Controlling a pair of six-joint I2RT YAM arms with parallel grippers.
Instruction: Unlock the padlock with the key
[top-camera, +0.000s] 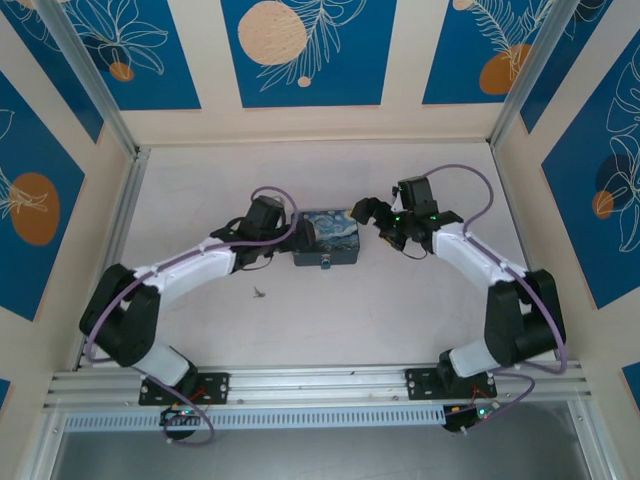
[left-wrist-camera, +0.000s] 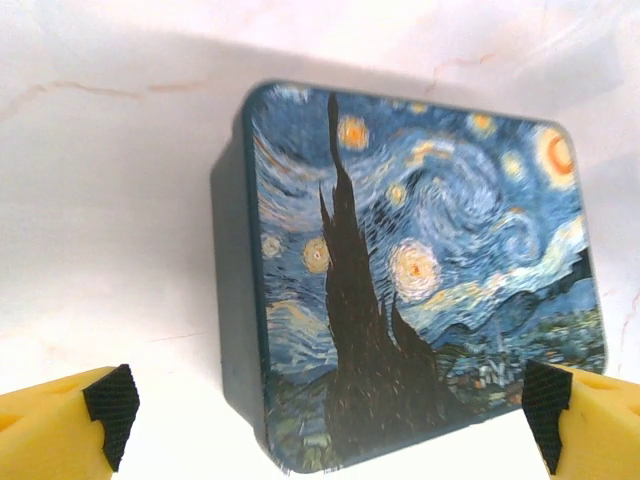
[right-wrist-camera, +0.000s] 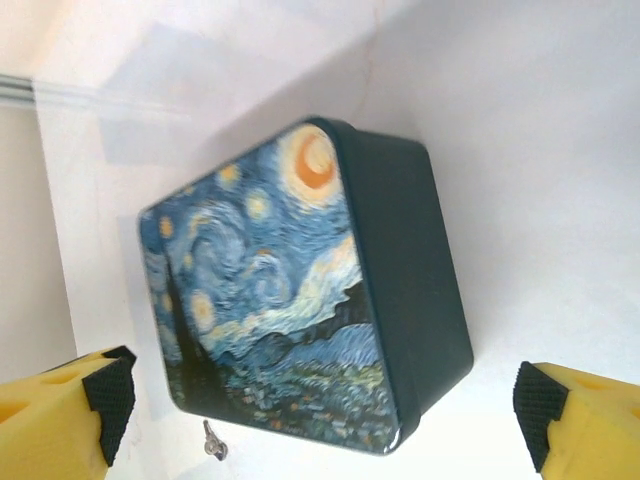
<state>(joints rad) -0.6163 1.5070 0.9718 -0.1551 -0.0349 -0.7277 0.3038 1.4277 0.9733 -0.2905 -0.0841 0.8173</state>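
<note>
Left tool (left-wrist-camera: 328, 410), right tool (right-wrist-camera: 322, 405) (both agape) flanking painted box (top-camera: 327, 238), key (top-camera: 259, 292) apart

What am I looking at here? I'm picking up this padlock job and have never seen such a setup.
Two robot arms are bolted at the near edge of the table. The overhead picture looks down from behind them. The other two come from a camera on each wrist, with yellow fingers at the bottom corners. A swirl-painted box sits between the arms. A tiny greyish piece, likely the key, lies loose in front of the left arm. The left gripper and right gripper stand open on either side of the box, holding nothing.
</note>
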